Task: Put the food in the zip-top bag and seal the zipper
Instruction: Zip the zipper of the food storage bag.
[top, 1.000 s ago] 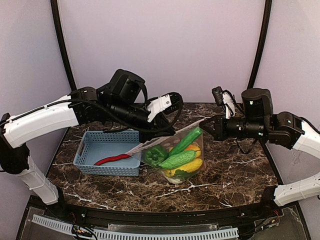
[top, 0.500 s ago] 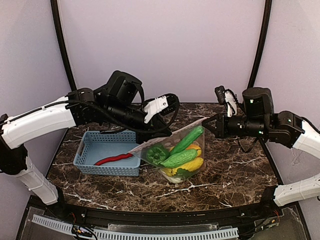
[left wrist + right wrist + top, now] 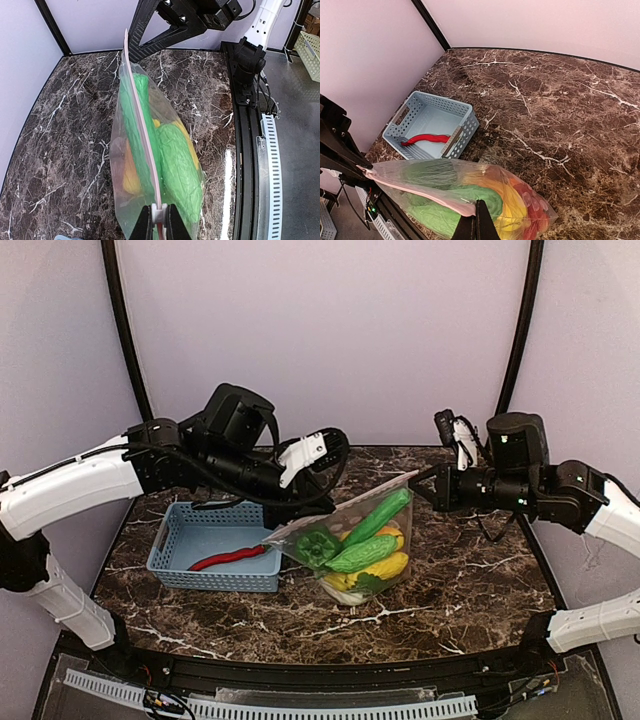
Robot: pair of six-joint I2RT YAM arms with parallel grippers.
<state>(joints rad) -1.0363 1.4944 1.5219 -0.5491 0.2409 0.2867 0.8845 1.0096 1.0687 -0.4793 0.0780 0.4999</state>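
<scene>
Left gripper (image 3: 159, 221) pinched shut on one end of zipper (image 3: 141, 125); right gripper (image 3: 477, 222) clamped on the opposite end. Zip-top bag (image 3: 119, 150), containing food (image 3: 175, 160), hangs between them.

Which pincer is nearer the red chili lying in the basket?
Left. The left pincer grips the zip-top bag at the corner just beside the basket's right end, close to the red chili; the right pincer grips the bag's opposite corner, farther right.

Left claw (image 3: 158, 214) tight on the zipper (image 3: 143, 130) of the full zip-top bag (image 3: 170, 160)
</scene>
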